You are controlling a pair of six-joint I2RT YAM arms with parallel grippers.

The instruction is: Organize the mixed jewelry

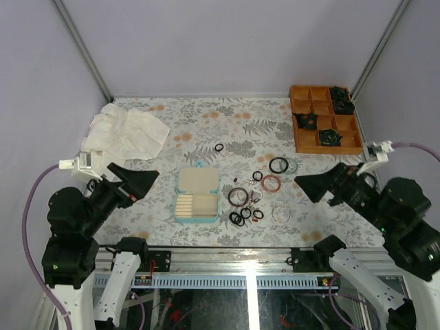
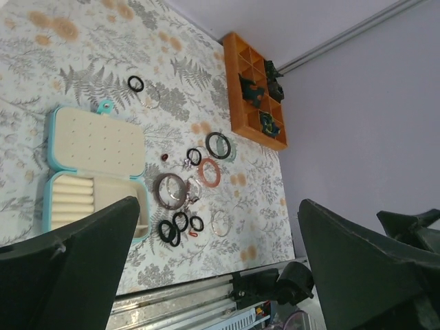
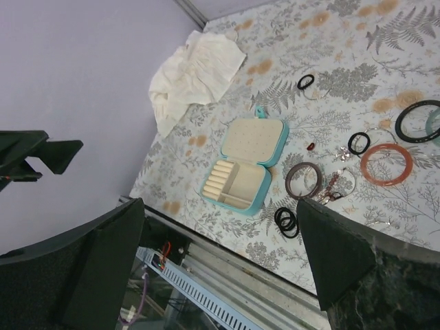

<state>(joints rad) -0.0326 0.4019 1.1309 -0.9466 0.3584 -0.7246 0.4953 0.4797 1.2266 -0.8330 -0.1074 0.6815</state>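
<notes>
Your table has a floral cover, with both arms moving, reaching in from the near edge. The left gripper hangs above the table just left of the case. Its jaws are spread wide with nothing between them. The right gripper does the same on the far side of the pile, also wide and holding nothing.

There's a crumpled white cloth in the back left corner. Back right sits the orange tray, and four of its compartments hold dark green-black clumps.

The teal case lies open flat, front and centre. Its dotted cream lid faces the back. The front half shows cream rolls on the left and a plain pocket on the right.

All the jewelry is loose on the table, right of the case and between your two grippers. It's well short of the tray.

- A black bangle overlaps a teal bangle at the back of the pile.
- A reddish bangle sits just in front of those.
- A dark bangle lies nearest the case.
- A clear bangle lies toward the front right, and it's hard to make out.
- Small black rings bunch together at the front of the pile.
- One lone ring sits apart, behind the case.
</notes>
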